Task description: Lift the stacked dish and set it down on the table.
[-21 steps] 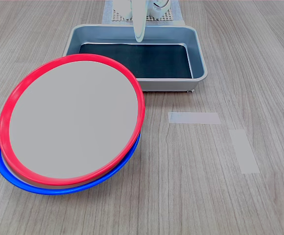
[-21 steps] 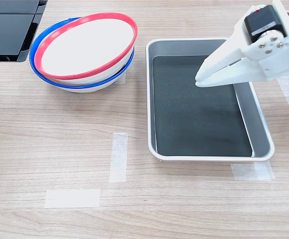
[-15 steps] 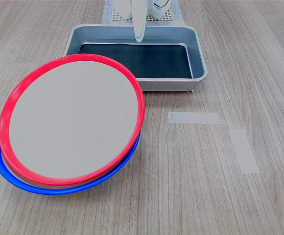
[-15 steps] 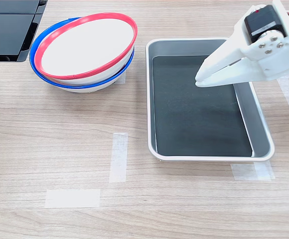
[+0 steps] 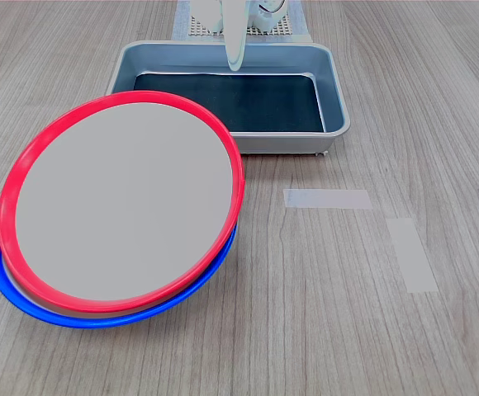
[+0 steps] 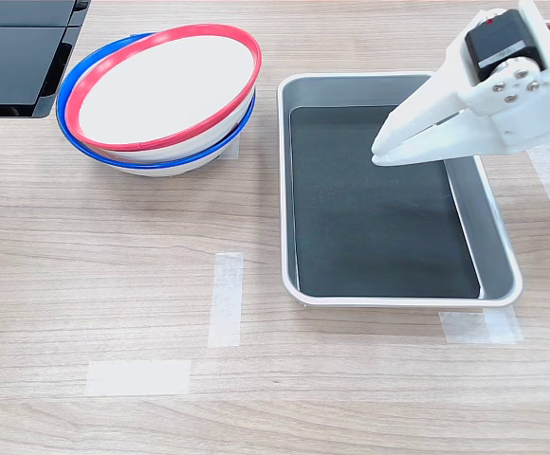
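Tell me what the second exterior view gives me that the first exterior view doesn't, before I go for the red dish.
Only the first exterior view: nothing extra; its end effector is cropped to a thin edge.
Only the second exterior view: the whole end effector over the tray, its tips close together, and a dark flat object top left.
Both: red-rimmed dish nested in the blue-rimmed bowl, tray, tape strips.

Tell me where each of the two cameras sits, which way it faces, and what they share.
First exterior view: low at the table's near edge, facing the arm's base; the red-rimmed dish looms in front, only the gripper tip shows above the tray.
Second exterior view: high overhead, looking down; the gripper enters from the second exterior view's right, over the tray.
Shared: the red-rimmed dish nested in the blue-rimmed bowl, tray, tape strips.
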Robot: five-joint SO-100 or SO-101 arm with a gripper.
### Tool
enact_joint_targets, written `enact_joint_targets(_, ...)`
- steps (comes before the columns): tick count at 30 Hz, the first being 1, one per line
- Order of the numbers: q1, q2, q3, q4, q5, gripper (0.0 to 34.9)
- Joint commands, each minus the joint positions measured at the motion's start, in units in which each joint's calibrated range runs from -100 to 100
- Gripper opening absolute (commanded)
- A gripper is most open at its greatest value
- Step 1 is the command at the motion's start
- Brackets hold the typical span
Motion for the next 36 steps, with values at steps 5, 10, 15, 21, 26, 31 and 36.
enact_joint_targets(5,0.2,-0.3,0.0,0.1,-0.1,0.3)
enact_joint_targets(10,0.2,-0.3,0.0,0.1,-0.1,0.3)
enact_joint_targets(15,0.2,-0.3,0.0,0.1,-0.1,0.3)
enact_joint_targets(21,0.2,-0.3,0.0,0.1,-0.1,0.3)
enact_joint_targets(26,0.2,-0.3,0.0,0.1,-0.1,0.3)
enact_joint_targets(31,0.5,-0.3,0.0,0.1,-0.3,0.3)
enact_joint_targets(36,1.7,4.0,-5.0,2.2,1.2,2.6)
